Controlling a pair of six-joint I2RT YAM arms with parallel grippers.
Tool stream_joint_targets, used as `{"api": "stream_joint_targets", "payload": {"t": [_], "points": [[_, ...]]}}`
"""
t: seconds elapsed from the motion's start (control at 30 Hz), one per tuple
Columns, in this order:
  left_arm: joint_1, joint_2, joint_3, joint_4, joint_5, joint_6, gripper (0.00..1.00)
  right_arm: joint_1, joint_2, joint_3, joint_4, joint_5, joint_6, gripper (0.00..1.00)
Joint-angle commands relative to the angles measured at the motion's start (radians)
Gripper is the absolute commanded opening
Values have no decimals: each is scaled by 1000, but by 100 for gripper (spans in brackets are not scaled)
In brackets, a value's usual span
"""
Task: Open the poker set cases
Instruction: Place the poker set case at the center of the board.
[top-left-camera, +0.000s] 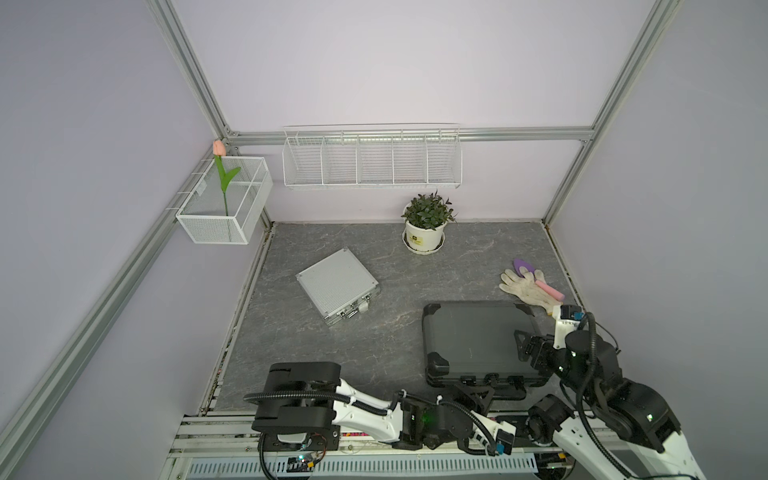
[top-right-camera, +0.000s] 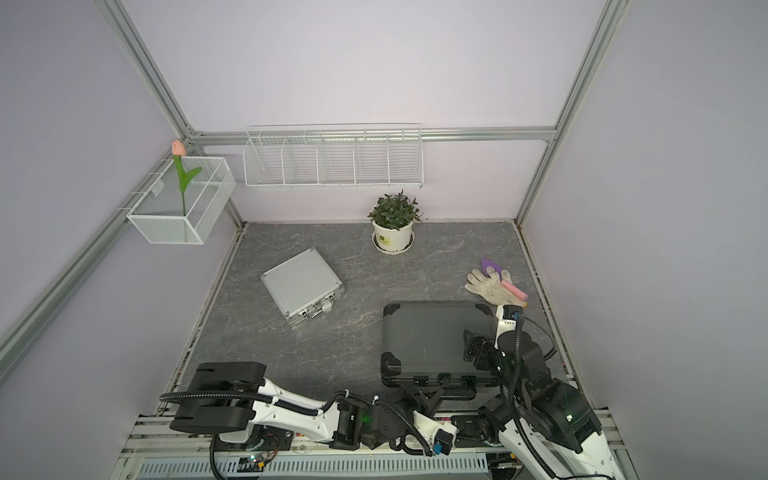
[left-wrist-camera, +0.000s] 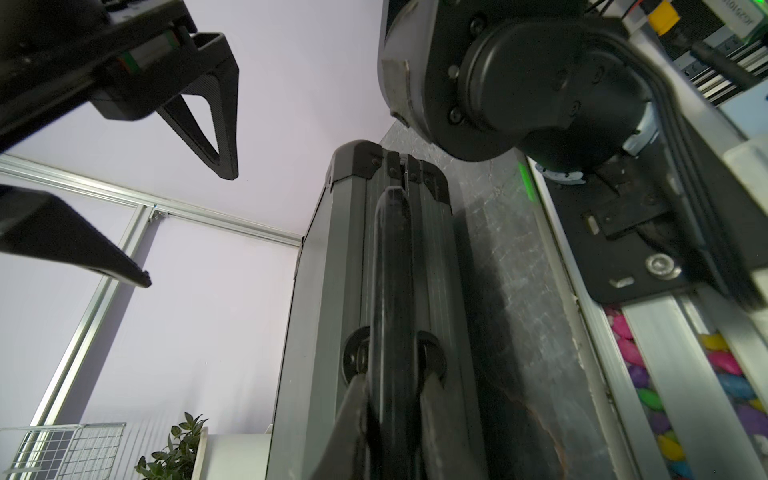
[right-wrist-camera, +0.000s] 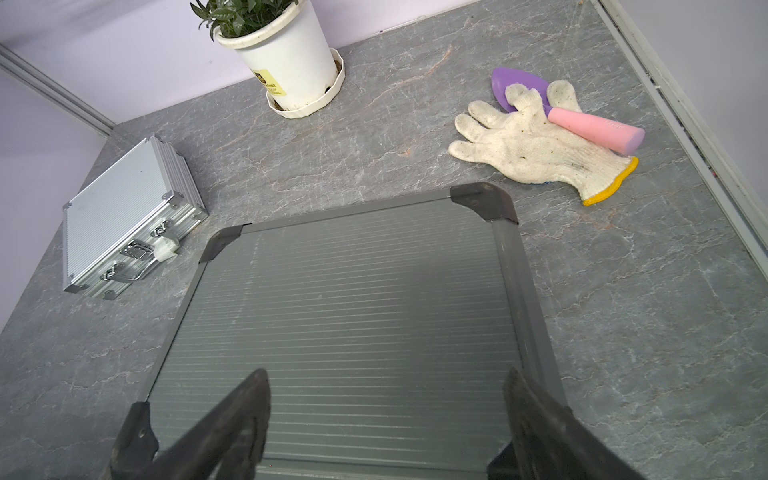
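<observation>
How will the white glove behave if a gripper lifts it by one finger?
The glove is knitted and lies flat, so it will probably hang limp and weigh little. The trowel overlaps it, so lifting may drag or turn the trowel too. Its rough knit should not slip easily.

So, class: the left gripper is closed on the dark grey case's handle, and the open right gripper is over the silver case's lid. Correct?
Not quite. The open right gripper is over the dark grey case, not the silver case, as the right wrist view shows. The left gripper is closed on the handle.
</observation>
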Motion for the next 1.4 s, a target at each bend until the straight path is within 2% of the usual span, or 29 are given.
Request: {"api": "stream_joint_targets", "payload": {"t": [0.0, 0.27, 0.7, 1.07, 1.27, 1.37], "points": [[-18, -38, 59, 202, -12, 31, 0, -6, -12, -16, 3, -6, 28, 90], [-18, -44, 49, 152, -26, -31, 0, -6, -15, -22, 6, 4, 24, 90], [-2, -49, 63, 120, -38, -63, 0, -5, 45, -16, 1, -23, 52, 92], [45, -95, 57, 63, -47, -119, 0, -5, -30, -53, 55, -17, 49, 92], [69, -135, 44, 32, -25, -191, 10, -6, 2, -30, 40, -21, 45, 94], [83, -153, 37, 17, -14, -227, 11, -6, 3, -28, 38, -24, 48, 94]]}}
